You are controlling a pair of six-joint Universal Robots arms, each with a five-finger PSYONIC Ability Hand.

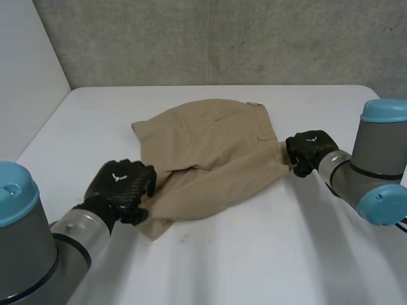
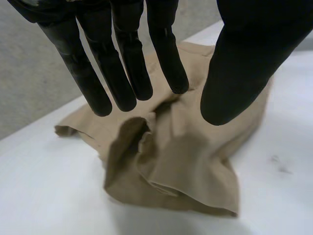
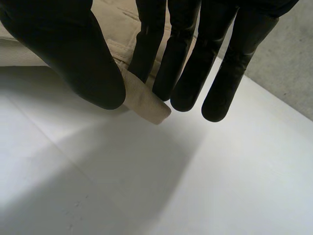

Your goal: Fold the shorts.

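The tan shorts (image 1: 210, 159) lie half folded on the white table (image 1: 267, 254), waistband toward my right arm, leg hems toward my left. My left hand (image 1: 121, 184) hovers at the near leg hem. In the left wrist view that left hand (image 2: 122, 73) has straight fingers and the thumb spread apart, just above the rumpled leg end of the shorts (image 2: 171, 161), holding nothing. My right hand (image 1: 308, 149) is at the waistband's near corner. In the right wrist view the right hand (image 3: 88, 63) pinches a corner of the shorts (image 3: 144, 100) between thumb and fingers, close to the table.
A grey concrete wall (image 1: 222, 38) runs behind the table's far edge. A pale side wall (image 1: 25, 70) stands at the left. Bare tabletop spreads in front of the shorts and to both sides.
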